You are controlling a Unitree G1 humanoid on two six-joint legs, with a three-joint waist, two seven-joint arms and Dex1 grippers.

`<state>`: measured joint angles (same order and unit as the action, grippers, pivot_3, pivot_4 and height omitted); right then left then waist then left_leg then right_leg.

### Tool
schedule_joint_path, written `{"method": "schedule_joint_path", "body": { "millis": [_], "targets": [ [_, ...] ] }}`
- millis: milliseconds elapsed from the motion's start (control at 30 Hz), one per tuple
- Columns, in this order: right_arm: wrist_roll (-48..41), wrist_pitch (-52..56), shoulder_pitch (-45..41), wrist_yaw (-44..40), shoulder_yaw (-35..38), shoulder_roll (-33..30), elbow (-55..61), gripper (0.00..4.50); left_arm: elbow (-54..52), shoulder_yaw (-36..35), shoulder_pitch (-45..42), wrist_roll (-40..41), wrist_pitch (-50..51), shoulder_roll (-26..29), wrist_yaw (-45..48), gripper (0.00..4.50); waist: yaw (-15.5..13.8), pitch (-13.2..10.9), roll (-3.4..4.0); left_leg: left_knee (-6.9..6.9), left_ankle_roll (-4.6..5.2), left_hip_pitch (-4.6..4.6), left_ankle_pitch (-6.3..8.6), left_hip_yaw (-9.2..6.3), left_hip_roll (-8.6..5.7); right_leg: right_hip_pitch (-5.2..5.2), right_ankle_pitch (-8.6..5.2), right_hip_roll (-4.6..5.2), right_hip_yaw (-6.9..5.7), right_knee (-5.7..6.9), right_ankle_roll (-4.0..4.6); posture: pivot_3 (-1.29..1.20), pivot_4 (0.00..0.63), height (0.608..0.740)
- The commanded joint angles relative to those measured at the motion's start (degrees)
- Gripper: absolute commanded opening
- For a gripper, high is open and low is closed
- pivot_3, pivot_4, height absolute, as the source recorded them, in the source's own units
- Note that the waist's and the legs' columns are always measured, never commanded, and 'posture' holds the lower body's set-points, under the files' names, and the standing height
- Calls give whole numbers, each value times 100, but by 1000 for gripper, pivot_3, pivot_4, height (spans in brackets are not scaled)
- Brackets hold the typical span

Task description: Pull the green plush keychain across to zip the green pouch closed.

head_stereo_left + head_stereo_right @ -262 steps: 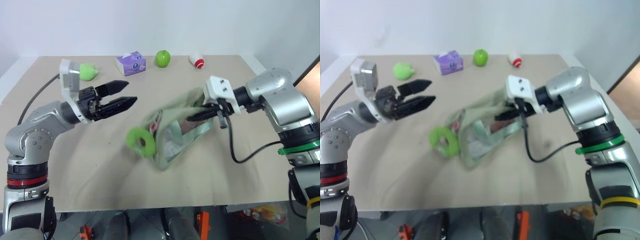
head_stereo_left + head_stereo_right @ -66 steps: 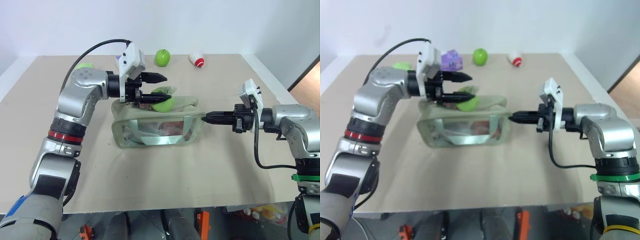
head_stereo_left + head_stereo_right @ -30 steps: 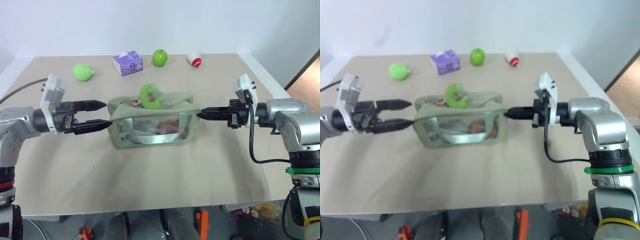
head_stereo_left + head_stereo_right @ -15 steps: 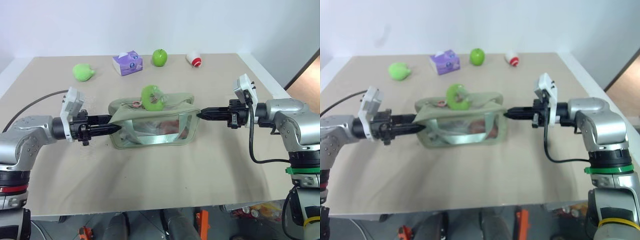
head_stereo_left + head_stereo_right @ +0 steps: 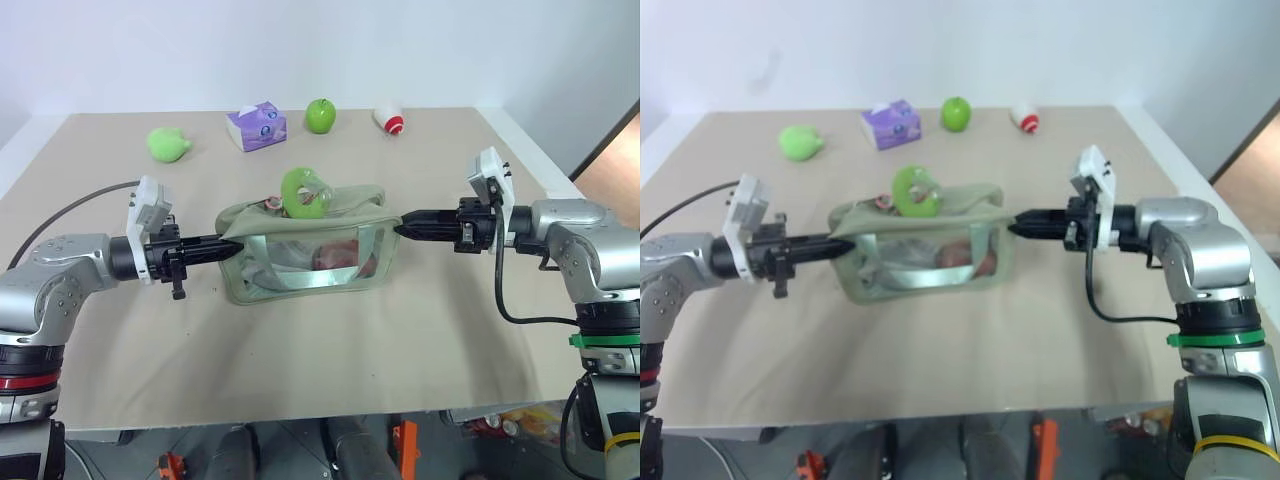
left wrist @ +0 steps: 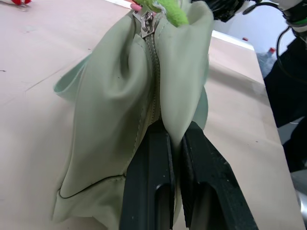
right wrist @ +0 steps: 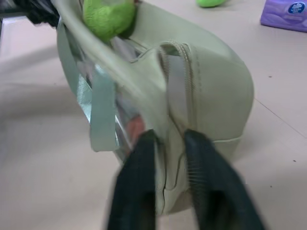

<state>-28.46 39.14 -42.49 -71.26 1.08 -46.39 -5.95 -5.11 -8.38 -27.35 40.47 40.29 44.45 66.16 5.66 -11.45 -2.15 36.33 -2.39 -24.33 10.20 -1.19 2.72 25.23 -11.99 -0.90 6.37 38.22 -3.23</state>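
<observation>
Our left claw [image 5: 232, 251] pinches the pouch's [image 5: 310, 262] left end shut; our right claw [image 5: 404, 229], fingers slightly parted, straddles its right end. Between them, atop the zipper, sits the keychain [image 5: 303, 192], nearer our left claw.

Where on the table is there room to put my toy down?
The near strip of the table, in front of the green pouch, is bare. The far edge is crowded: plush blob, tissue pack, apple.
</observation>
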Motion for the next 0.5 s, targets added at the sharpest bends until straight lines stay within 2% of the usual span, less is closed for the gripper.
{"method": "schedule_joint_path", "body": {
  "millis": [33,67,133,233,333,500],
  "targets": [
    [-291,209,-246,134,476,-128,84,2360,-169,-7,67,10,-40,-19,-57,0,-2,0,0,0,0,0,0,0,-1,0,0,1,0,0,0,0,150,740],
    [-627,431,-427,116,740,-130,105,2682,-171,-3,69,12,-44,-36,-71,0,-3,0,1,0,0,0,0,0,-1,0,0,2,0,0,0,0,150,740],
    [-1554,1009,-956,60,1371,-79,48,2682,-175,15,66,16,-53,-65,-91,0,-5,-11,19,0,0,-1,0,2,-3,1,1,4,2,0,-2,0,150,740],
    [-1766,1174,-1462,233,1468,2,-133,2682,-189,42,54,5,-60,-94,-103,0,-5,-16,28,1,2,1,-1,2,-7,0,2,6,3,0,-4,0,150,740],
    [-1418,1031,-1865,433,1050,208,-366,2682,-156,60,21,-8,-78,-134,-115,0,0,0,1,-2,2,8,-1,-7,0,-9,-3,1,-8,-1,5,0,150,740],
    [-280,476,-2231,413,-198,487,-939,2682,-142,93,-13,-38,-119,-174,-128,0,10,-1,3,4,5,5,-4,7,-6,-5,7,10,2,-3,-5,0,150,740]
  ]
}}
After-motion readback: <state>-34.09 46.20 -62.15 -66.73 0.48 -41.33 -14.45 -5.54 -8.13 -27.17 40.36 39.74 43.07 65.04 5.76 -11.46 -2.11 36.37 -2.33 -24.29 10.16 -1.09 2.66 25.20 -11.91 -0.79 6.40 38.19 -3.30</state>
